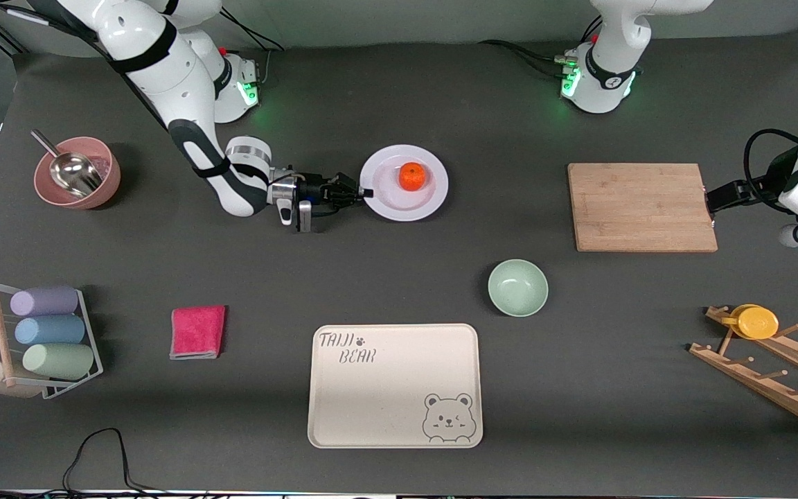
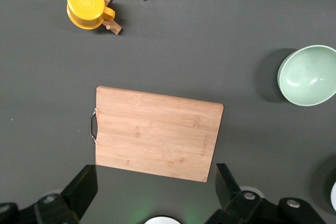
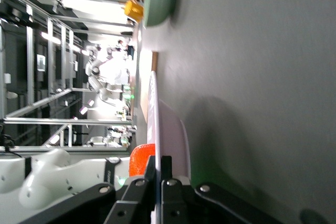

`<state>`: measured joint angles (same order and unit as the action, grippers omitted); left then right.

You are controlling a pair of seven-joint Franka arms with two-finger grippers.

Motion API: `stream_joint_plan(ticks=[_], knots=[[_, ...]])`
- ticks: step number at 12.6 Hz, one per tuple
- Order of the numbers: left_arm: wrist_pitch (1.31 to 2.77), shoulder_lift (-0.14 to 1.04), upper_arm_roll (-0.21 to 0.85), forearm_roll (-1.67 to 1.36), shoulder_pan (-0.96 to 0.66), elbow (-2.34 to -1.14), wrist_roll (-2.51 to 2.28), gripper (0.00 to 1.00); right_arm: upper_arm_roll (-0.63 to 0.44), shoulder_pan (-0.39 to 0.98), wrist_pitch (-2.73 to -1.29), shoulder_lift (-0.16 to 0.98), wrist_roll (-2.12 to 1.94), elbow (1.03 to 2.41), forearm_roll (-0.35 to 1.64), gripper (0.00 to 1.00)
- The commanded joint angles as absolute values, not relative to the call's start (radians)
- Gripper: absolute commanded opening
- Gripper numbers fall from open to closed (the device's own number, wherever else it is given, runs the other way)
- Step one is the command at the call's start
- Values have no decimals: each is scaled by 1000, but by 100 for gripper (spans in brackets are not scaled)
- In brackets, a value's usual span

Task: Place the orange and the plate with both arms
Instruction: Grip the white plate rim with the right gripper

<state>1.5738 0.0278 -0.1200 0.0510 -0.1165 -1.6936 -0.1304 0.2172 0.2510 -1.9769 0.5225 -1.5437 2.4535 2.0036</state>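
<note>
The pale lavender-white plate (image 1: 388, 201) is held a little above the table at the right arm's end, farther from the front camera than the green bowl. The orange (image 1: 412, 176) sits on it. My right gripper (image 1: 364, 192) is shut on the plate's rim at the edge toward the right arm's end. The right wrist view shows the fingers (image 3: 152, 169) pinching the rim, with the plate (image 3: 170, 124) edge-on and the orange (image 3: 140, 158) beside them. My left gripper (image 1: 712, 206) hangs open and empty, high over the handle end of the cutting board; its own view shows it wide open (image 2: 155, 174).
A wooden cutting board (image 1: 641, 206) lies toward the left arm's end. A mint-green bowl (image 1: 517, 287) and a cream bear tray (image 1: 395, 385) lie nearer the front camera. There is a yellow cup (image 1: 756, 321) on a wooden rack, a pink cloth (image 1: 197, 331), a pink bowl with a scoop (image 1: 77, 173) and a cup rack (image 1: 42, 339).
</note>
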Motion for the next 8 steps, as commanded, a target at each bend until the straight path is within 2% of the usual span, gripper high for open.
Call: stream_joint_plan(ticks=[1,3,8], knots=[[1600,-3,-132,44,-132,-1712,-124,100,221,232,-1951,419,-1438,2459,2011,0],[1623,-2,-132,43,-132,-1709,-133,100,219,227,-1951,338,-1343,2465,1999,0],[1626,0,-135,-3,-129,-1677,-150,100,218,140,-1951,132,-1073,2467,1801,0]])
